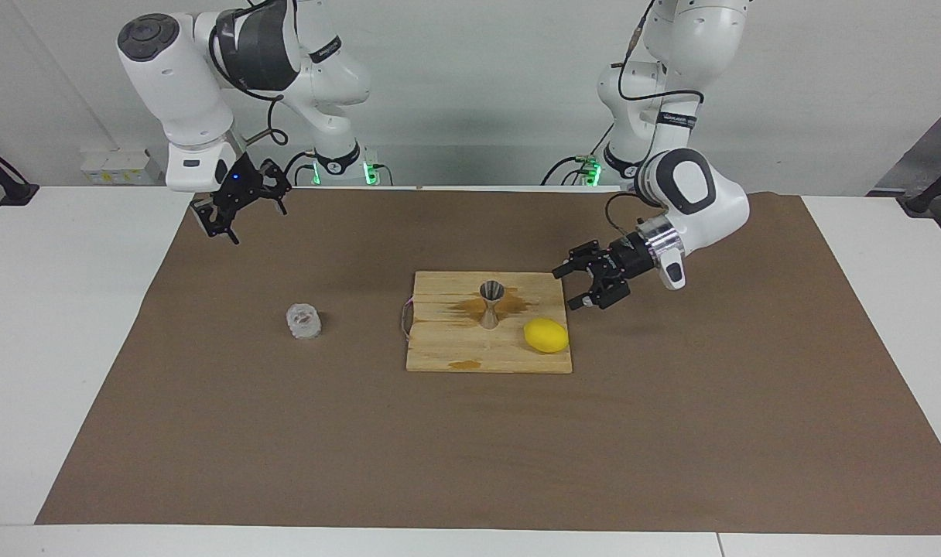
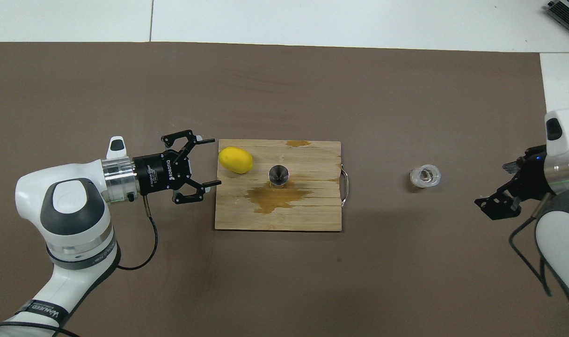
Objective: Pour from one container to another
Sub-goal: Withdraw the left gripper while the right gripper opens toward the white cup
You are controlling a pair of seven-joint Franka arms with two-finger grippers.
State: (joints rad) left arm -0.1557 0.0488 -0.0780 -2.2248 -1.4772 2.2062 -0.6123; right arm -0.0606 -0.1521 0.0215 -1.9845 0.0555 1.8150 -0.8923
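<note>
The clear bumpy cup [image 1: 303, 321] is sitting upright on the mat; the silver hourglass jigger [image 1: 491, 304] is standing on the stained board [image 1: 447, 350]. Both the left gripper [image 1: 573, 288] and the right gripper [image 1: 258, 220] are hanging wide open, holding nothing.

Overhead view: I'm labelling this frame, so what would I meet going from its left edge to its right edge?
left gripper, open → lemon → jigger → cutting board's metal handle → clear cup → right gripper, open.
</note>
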